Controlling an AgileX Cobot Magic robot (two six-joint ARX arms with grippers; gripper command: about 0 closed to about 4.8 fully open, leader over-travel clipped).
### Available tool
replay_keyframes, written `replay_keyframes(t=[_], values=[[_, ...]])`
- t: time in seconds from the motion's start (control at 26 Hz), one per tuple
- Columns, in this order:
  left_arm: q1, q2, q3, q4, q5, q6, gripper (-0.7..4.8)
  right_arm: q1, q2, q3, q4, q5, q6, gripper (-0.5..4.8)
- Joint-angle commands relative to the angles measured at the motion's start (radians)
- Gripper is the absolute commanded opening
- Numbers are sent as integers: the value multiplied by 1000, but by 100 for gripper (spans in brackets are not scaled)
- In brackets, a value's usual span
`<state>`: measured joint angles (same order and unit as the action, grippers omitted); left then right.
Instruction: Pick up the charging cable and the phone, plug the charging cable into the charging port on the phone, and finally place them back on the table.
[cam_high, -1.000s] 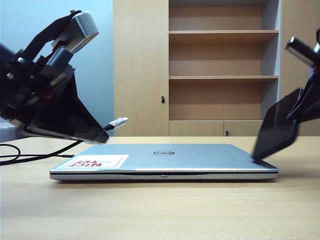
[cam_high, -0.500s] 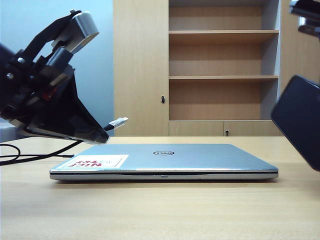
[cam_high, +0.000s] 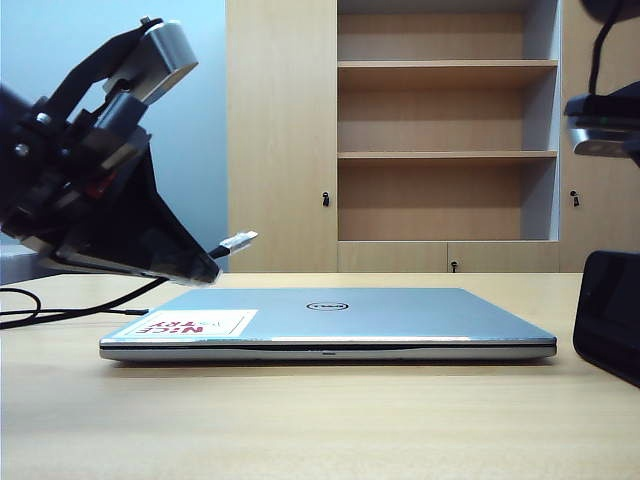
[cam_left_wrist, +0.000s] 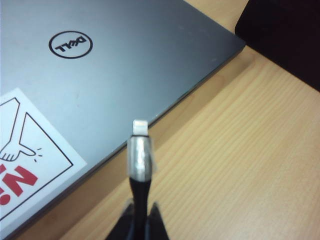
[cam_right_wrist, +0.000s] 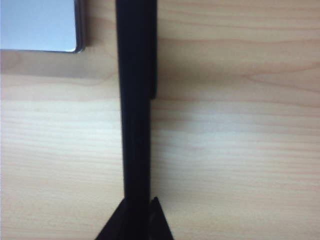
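Left pincer (cam_left_wrist: 139, 220) clamps charging cable (cam_left_wrist: 138, 170) above laptop (cam_high: 330, 320), plug aimed rightward for mating; right pincer (cam_right_wrist: 136, 217) grips phone (cam_right_wrist: 136, 100) edge-on above table (cam_right_wrist: 225, 150), right of laptop.

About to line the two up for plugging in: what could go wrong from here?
1. The charging cable sticks out well beyond the left pincer; its plug may bend away when pushed.
2. The right pincer grips the phone only by its thin edge, so it could pivot.
3. The Dell laptop lies between them, a possible snag.
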<state>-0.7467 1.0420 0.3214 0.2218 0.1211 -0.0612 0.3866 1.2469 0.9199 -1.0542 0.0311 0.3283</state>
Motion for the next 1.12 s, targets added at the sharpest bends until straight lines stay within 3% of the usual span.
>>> replay_keyframes(t=[0.04, 0.12, 0.23, 0.69, 0.77, 0.88, 1.12], values=[[0, -1, 2, 13, 3, 1, -6, 3, 42, -19, -26, -8, -1, -1], [0, -1, 2, 13, 3, 1, -6, 3, 56, -19, -21, -8, -1, 1], [0, -1, 2, 14, 3, 2, -6, 3, 56, -19, -6, -8, -1, 81], [0, -1, 2, 23, 3, 1, -6, 2, 76, -20, 45, -7, -1, 85], [0, -1, 2, 23, 3, 1, -6, 2, 92, -20, 49, -6, -1, 70], [0, -1, 2, 22, 3, 0, -6, 2, 104, -19, 55, -8, -1, -8], [-26, -1, 2, 22, 3, -52, -6, 2, 98, 71, 43, -87, -29, -7]])
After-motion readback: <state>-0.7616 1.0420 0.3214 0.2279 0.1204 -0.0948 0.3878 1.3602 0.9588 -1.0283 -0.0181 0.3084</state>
